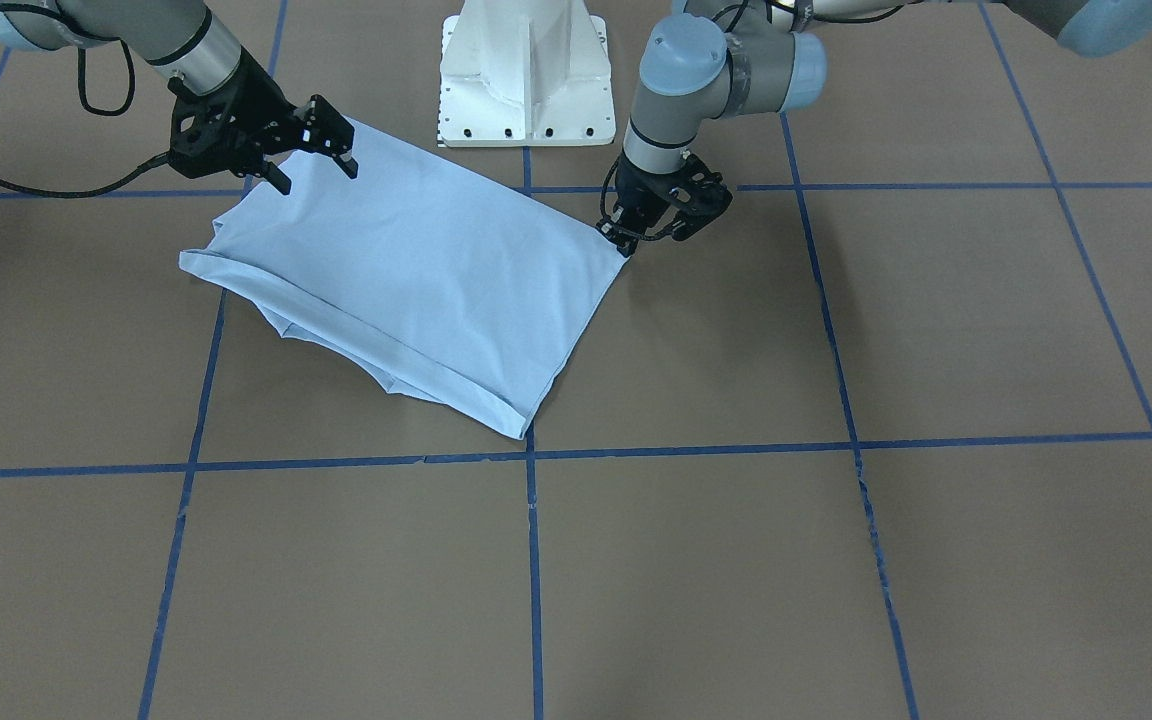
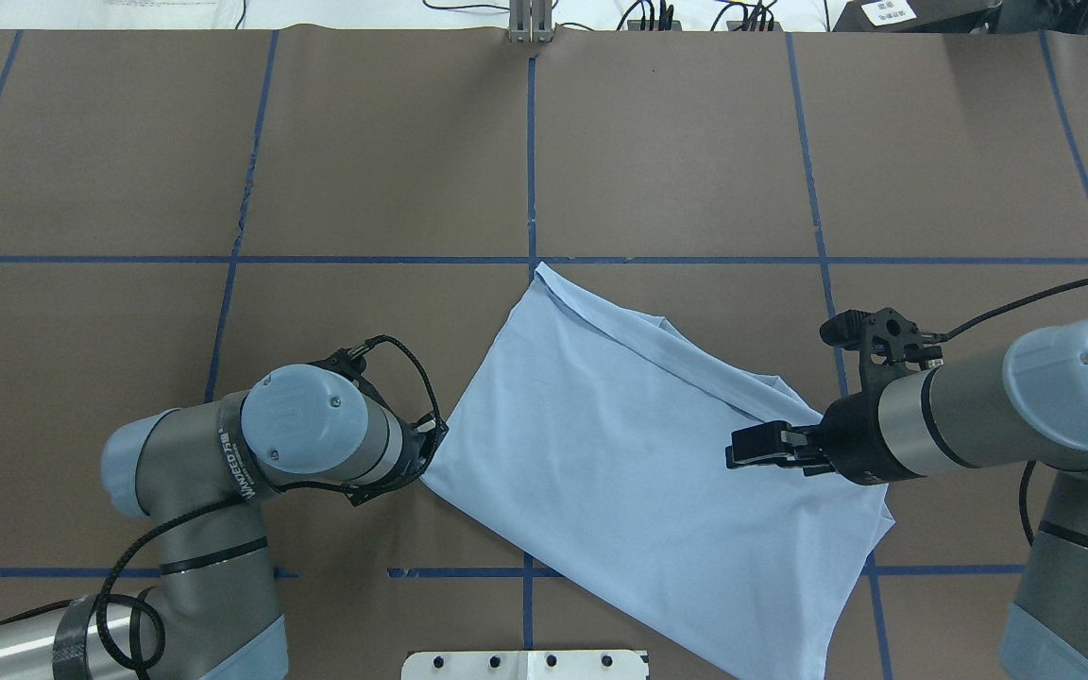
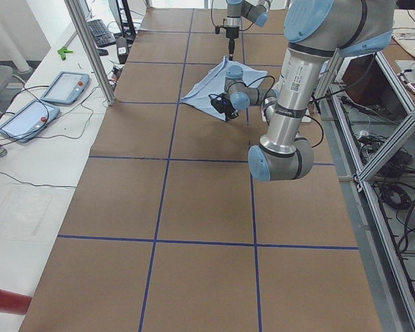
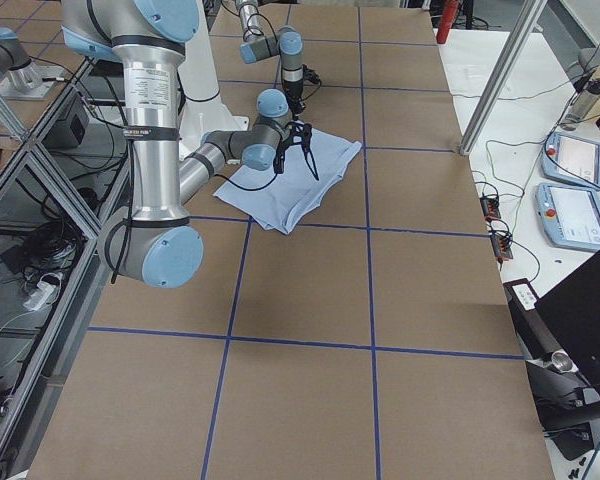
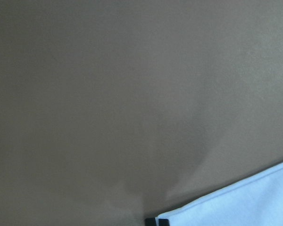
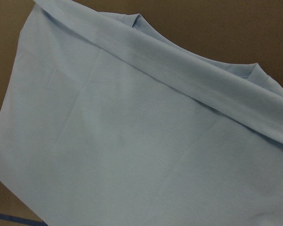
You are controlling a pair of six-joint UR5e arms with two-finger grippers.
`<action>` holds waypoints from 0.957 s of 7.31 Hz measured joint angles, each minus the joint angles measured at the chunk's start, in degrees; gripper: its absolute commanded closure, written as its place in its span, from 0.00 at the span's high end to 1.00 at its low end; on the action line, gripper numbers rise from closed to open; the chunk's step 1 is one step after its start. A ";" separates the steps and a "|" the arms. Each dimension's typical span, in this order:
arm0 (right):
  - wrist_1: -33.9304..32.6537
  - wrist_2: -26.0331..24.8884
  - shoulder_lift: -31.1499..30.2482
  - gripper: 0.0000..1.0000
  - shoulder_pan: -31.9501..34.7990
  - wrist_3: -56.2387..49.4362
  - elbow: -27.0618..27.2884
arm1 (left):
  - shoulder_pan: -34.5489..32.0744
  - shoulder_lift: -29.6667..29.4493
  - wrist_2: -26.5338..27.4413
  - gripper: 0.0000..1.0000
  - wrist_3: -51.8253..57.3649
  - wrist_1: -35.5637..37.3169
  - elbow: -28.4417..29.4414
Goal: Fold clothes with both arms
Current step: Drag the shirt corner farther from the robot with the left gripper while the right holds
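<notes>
Front view: the folded T-shirt (image 1: 436,270) lies flat on the table (image 1: 836,550), near the robot. The left gripper (image 1: 624,243) seems to pinch its right corner. The right gripper (image 1: 316,176) hangs above the left corner, fingers spread wide. Overhead view: the cloth looks thin, soft and floppy. Grab the corners, not the middle.

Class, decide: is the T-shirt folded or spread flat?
Folded: the T-shirt lies doubled, its hemmed edge overlapping a lower layer peeking out beneath.
</notes>
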 measured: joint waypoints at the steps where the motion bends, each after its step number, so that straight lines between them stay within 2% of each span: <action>1: 0.00 0.01 0.00 1.00 0.01 0.00 0.00 | -2.50 -0.16 -0.02 0.00 1.85 0.08 0.30; 4: -0.02 -0.07 0.07 1.00 0.18 0.00 -0.05 | -11.69 -2.12 -0.03 0.00 11.97 -0.27 3.76; 6: -0.08 -0.15 0.06 1.00 0.63 0.00 -0.69 | -16.22 -8.06 0.13 0.00 18.98 -2.88 12.10; 7: -0.08 -0.16 0.13 1.00 0.87 0.00 -0.96 | -17.75 -10.66 1.34 0.00 22.79 -7.91 17.76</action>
